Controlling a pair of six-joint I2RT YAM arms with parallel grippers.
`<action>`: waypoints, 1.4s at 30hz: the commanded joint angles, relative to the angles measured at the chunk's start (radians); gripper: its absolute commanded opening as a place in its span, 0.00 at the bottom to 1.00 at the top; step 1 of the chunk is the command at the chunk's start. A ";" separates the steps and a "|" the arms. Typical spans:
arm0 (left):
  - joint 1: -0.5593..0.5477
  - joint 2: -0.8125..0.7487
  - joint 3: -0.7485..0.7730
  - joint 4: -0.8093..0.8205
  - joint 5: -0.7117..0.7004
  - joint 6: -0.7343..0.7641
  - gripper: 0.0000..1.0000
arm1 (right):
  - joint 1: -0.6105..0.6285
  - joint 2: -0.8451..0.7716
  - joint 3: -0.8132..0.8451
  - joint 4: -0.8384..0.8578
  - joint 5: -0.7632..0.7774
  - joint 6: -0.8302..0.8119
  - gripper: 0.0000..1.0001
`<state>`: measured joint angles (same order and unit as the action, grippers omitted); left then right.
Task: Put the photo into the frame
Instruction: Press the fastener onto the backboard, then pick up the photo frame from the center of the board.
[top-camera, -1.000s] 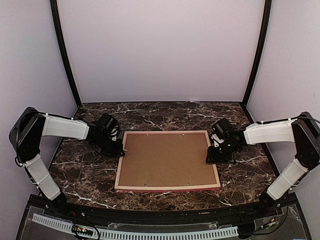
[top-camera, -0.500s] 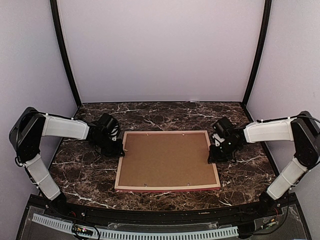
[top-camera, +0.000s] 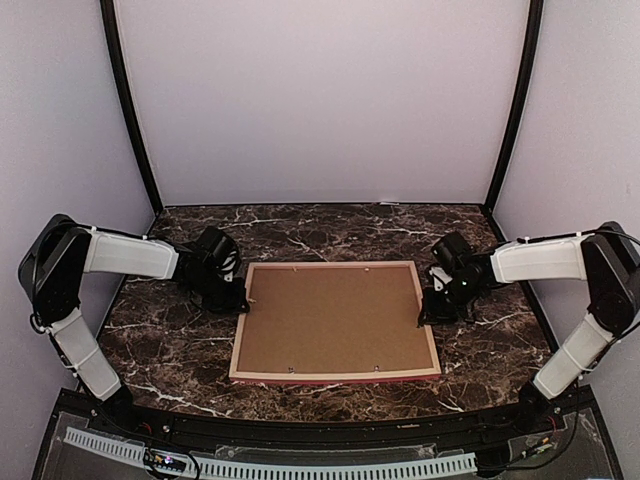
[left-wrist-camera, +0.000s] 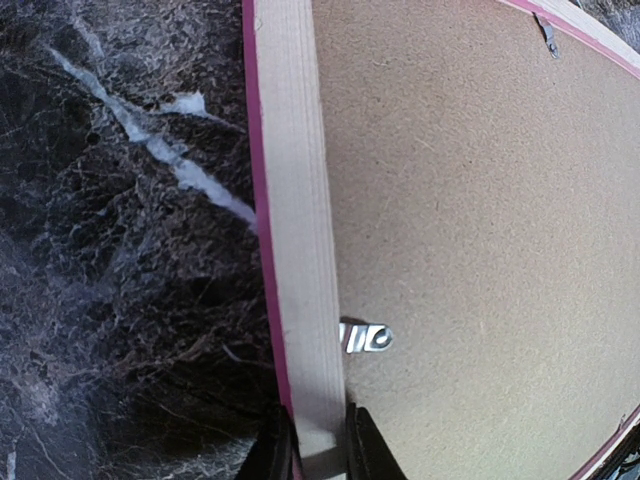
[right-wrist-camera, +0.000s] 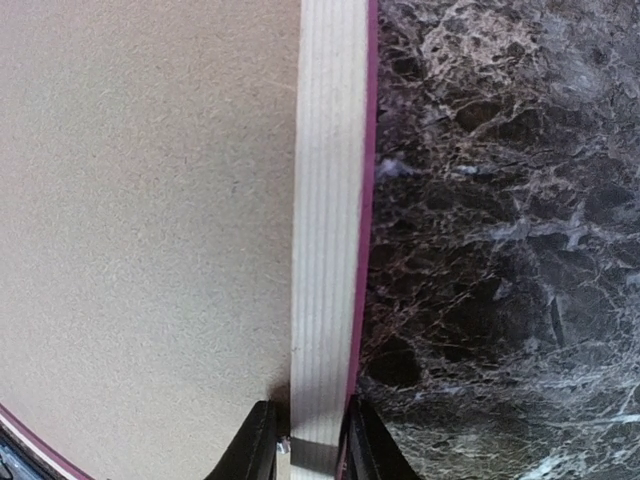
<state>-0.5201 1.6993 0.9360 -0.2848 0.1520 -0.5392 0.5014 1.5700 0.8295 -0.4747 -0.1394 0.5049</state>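
Plainly the frame lies face down in the middle of the table, pale wood back upward, with a thin pink edge showing round the outside. A brown board fills its opening. The photo shows in no view. If it is in the frame it sits under the board, and I cannot tell that from here.

The left claw is clamped on the frame's left side, toward the far corner, with one finger on the pink outer edge and one on the inner side against the board. A small metal clip reaches from the wood onto the board just beside that grip. It looks like a tab that locks the board in.

The right claw straddles the frame's right side at about mid-length. Its fingers stand close on both faces of the wood, the outer one touching the pink edge. A sliver may remain on the inner side, so I cannot tell whether it pinches yet.

Both arms reach in low from opposite sides of the frame. I judge that a hold on two opposite sides keeps the wide, thin frame level and untwisted, as lifting or turning it would need. The grips are narrow, so a slip or a tilt is the risk.
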 joint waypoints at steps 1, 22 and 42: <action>-0.018 0.006 -0.016 -0.015 0.027 0.014 0.09 | -0.003 0.030 -0.020 0.053 -0.082 -0.024 0.30; -0.019 -0.040 0.011 -0.005 0.011 0.005 0.43 | -0.011 -0.150 -0.121 0.018 -0.062 0.026 0.54; -0.028 -0.200 0.040 0.023 0.007 0.131 0.78 | 0.074 -0.136 -0.179 0.028 0.095 0.115 0.28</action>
<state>-0.5373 1.5661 0.9943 -0.3035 0.1272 -0.4438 0.5694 1.3781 0.6327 -0.4461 -0.1406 0.5980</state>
